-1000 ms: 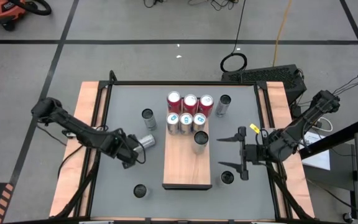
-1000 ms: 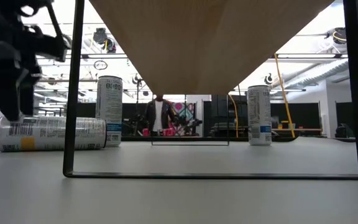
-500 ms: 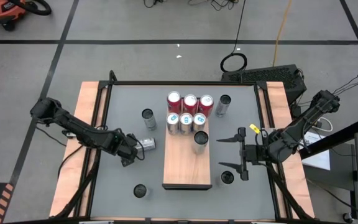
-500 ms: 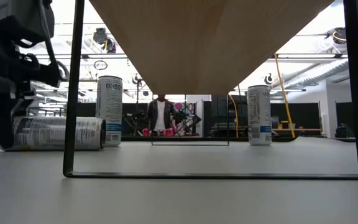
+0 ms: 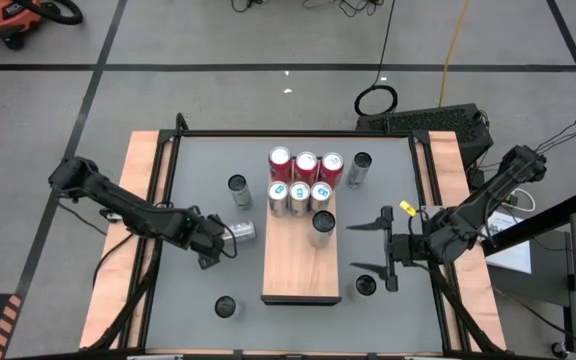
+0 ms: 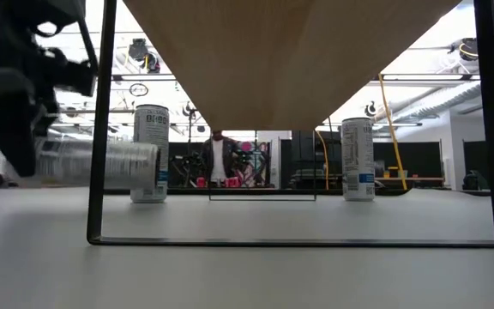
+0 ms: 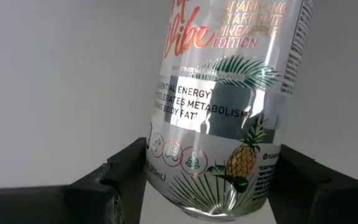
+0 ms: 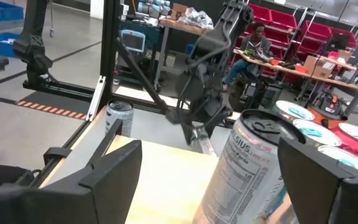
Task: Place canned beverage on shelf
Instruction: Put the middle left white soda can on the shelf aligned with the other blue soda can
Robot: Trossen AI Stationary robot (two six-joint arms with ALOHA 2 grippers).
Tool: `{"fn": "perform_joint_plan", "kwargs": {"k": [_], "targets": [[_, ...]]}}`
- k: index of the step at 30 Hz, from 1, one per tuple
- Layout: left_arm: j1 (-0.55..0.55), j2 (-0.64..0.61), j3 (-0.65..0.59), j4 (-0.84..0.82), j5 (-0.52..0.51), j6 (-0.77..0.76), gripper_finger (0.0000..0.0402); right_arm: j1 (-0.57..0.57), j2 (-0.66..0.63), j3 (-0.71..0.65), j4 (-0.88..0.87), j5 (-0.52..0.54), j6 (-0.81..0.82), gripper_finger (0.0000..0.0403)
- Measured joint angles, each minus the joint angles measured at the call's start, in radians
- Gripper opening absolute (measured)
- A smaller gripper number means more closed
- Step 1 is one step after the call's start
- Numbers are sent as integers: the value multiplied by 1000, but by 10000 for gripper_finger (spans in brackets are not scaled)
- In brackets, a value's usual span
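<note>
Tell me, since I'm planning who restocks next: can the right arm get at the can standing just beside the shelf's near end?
Probably yes: the right pincer hangs open next to that can, nothing between them.

On my overhead feed the shelf (image 5: 300, 262) is light-brown wood grain with a dark rim, sitting on a plain grey desk (image 5: 378, 310). At its 12 o'clock end I see three red cans (image 5: 305, 165), with three silver cans with blue-and-white tops (image 5: 299, 196) just in front of them. The can in my left fingers (image 7: 225, 112) is silver, printed with orange lettering, green palm leaves and a yellow pineapple. Both arms are black; the right arm carries a yellow tag (image 5: 406, 208). The side boards (image 5: 140, 200) flanking the desk are pale wood.
</note>
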Motion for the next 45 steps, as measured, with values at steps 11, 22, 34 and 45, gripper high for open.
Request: {"fn": "perform_joint_plan", "kwargs": {"k": [11, 22, 34, 45], "targets": [[-112, -122, 201, -305, -30, -86, 243, 12, 42, 0, 9, -1, 27, 313], [-266, -300, 284, -184, -197, -39, 243, 64, 88, 1, 194, -57, -166, 313], [-283, -293, 285, 333, -372, 421, 243, 18, 297, 1, 662, 61, -276, 313], [-281, -210, 285, 687, -578, 756, 243, -47, 445, 46, 877, 51, -315, 313]]}}
